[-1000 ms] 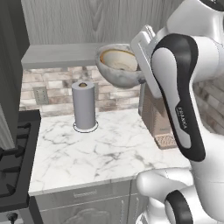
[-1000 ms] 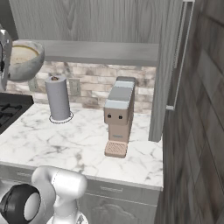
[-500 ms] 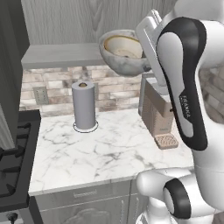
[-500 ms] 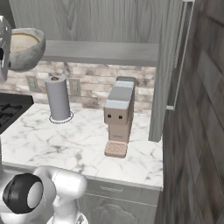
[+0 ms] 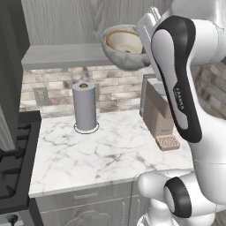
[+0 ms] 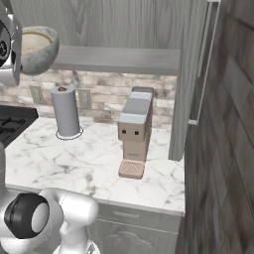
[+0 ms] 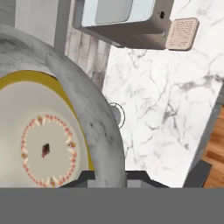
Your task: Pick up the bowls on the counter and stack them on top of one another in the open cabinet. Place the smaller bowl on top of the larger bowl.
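Above the marble counter [image 5: 110,150], the tool [image 7: 109,177] is clamped on the larger bowl's [image 5: 123,47] rim.

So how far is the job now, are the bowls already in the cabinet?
Not yet. The small bowl already sits inside the large bowl, so the stacking looks done. The gripper holds the large bowl by its rim, raised about level with the cabinet shelf, well above the counter. What is left: set the stack down on the shelf and let go.

larger bowl [image 7: 87,127] close up (pale inside), counter [image 7: 175,96] beyond
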